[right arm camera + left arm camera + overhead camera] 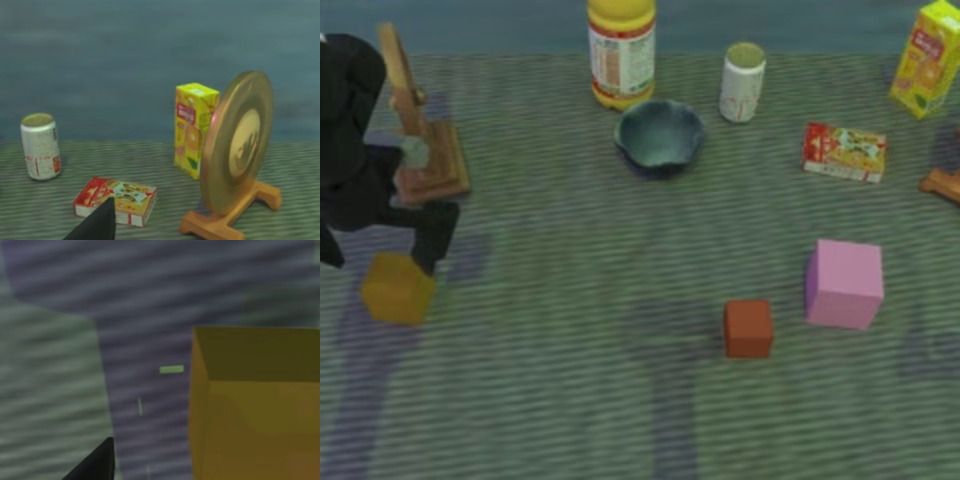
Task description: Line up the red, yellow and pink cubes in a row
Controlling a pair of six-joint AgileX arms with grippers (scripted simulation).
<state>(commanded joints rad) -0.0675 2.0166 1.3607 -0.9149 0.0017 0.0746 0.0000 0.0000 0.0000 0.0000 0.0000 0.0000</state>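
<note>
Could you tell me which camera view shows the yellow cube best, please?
The top view: the whole yellow cube sits at the table's left, beside the left arm. The left wrist view shows it close up but cropped; the right wrist view misses it.

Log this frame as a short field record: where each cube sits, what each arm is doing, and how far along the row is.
yellow cube: table's left side, far from the other two cubes
red cube: right of centre, close beside the pink cube, small gap
pink cube: right side, largest
left pincer: over the yellow cube's edge; the left wrist view shows the cube right next to it; grip not discernible
right arm: out of the top view; its camera faces a gold disc on a stand
row: red and pink adjacent, yellow not yet placed
</note>
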